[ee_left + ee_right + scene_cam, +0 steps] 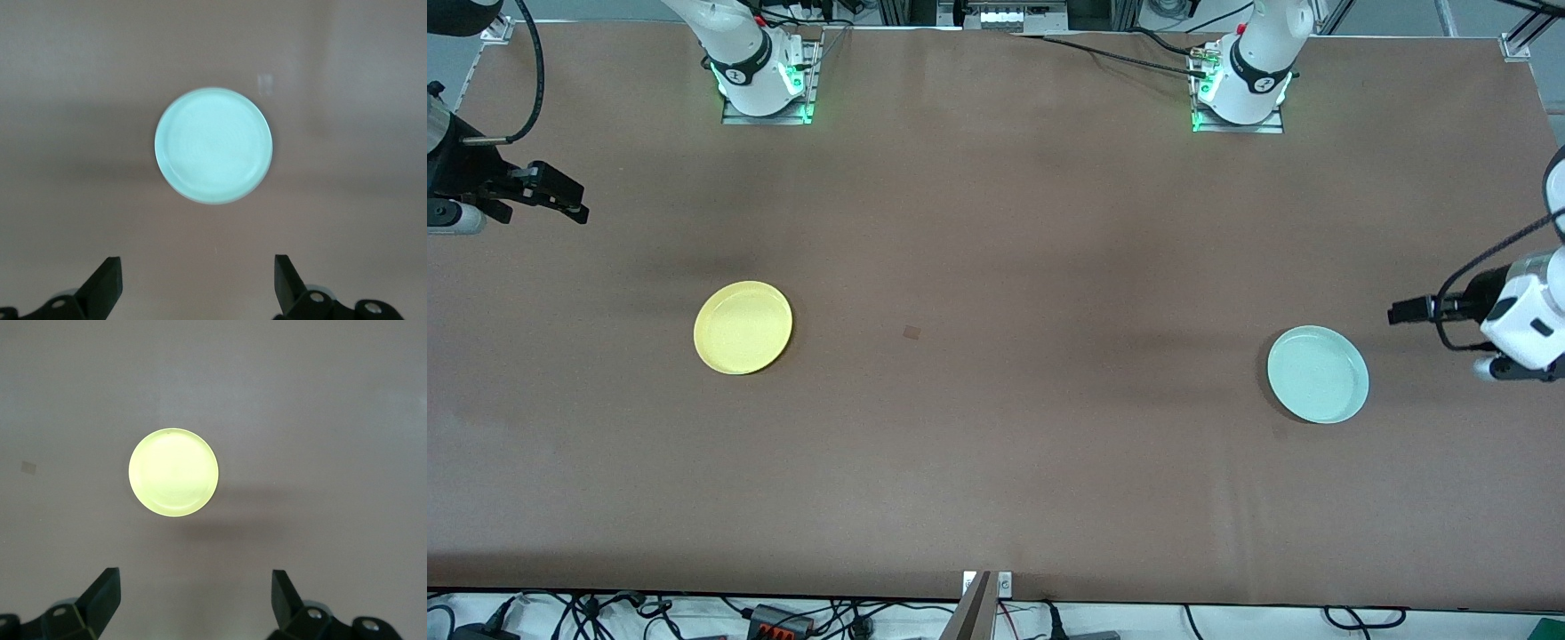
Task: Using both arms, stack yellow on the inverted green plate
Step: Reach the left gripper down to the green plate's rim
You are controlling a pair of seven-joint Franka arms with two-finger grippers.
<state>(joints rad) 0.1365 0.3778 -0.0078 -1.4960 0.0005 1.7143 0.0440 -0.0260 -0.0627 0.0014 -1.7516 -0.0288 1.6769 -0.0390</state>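
Green plate (213, 145) clear of fingers (107, 285)

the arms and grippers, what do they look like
Both arms are white jointed Frankas with dark grey bands, green lights glowing at their bases, and black cables along them. The left gripper and right gripper each have two black wedge-shaped fingers.
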